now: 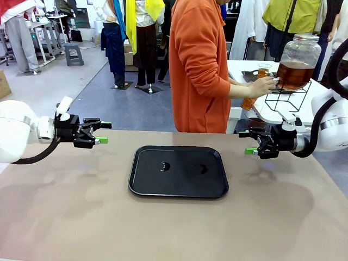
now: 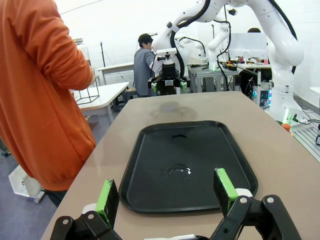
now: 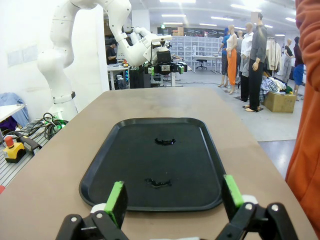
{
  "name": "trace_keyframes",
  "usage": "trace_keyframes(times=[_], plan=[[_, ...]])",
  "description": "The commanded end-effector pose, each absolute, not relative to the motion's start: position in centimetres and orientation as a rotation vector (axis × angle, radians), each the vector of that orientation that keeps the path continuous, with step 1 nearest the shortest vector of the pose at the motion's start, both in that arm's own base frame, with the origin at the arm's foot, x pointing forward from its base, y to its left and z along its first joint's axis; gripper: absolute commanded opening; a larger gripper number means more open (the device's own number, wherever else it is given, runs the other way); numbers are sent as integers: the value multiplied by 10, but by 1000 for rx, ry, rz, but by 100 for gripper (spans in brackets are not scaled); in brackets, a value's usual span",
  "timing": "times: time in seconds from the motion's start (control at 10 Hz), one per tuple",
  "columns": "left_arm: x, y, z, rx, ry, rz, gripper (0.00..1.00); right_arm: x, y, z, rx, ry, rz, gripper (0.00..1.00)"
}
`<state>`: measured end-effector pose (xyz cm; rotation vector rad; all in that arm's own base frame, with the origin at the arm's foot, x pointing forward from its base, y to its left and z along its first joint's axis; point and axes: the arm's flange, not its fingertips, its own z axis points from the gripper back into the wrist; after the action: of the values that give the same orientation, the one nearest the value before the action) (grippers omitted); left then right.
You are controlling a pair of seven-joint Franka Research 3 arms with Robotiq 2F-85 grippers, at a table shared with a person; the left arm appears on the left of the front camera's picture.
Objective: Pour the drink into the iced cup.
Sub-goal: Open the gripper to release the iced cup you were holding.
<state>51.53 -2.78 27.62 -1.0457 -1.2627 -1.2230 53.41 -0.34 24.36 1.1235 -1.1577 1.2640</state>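
Observation:
The drink [image 1: 295, 75] is amber-brown liquid in a large clear glass jar with a lid, on a wire stand on a white side table at the back right. A person in an orange sweater [image 1: 198, 65] stands beyond the table with a hand [image 1: 262, 87] at the jar's base. A small glass [image 1: 263, 70] with amber contents stands behind that hand. A black tray [image 1: 179, 185] lies mid-table, bare except for two small wet marks. My left gripper [image 1: 104, 132] [image 2: 166, 192] hovers open left of the tray. My right gripper [image 1: 246, 142] [image 3: 174, 196] hovers open right of it.
The tan table [image 1: 163, 228] spreads wide around the tray [image 2: 200, 150] [image 3: 130, 150]. The white side table [image 1: 250, 68] stands behind the far right corner. An emergency stop button [image 3: 11, 145] and cables lie on a bench beside the table.

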Motion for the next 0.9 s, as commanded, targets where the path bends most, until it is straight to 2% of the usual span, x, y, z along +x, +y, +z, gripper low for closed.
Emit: trace_keyframes(times=[0.0,0.8], plan=[[515,-29,277,-1051,-1265,-1214,100,535,-2,246,1125,-1155,1263,100],[515,-29,277,-1051,-1265,-1214,100,535,-2,246,1125,-1155,1263,100]])
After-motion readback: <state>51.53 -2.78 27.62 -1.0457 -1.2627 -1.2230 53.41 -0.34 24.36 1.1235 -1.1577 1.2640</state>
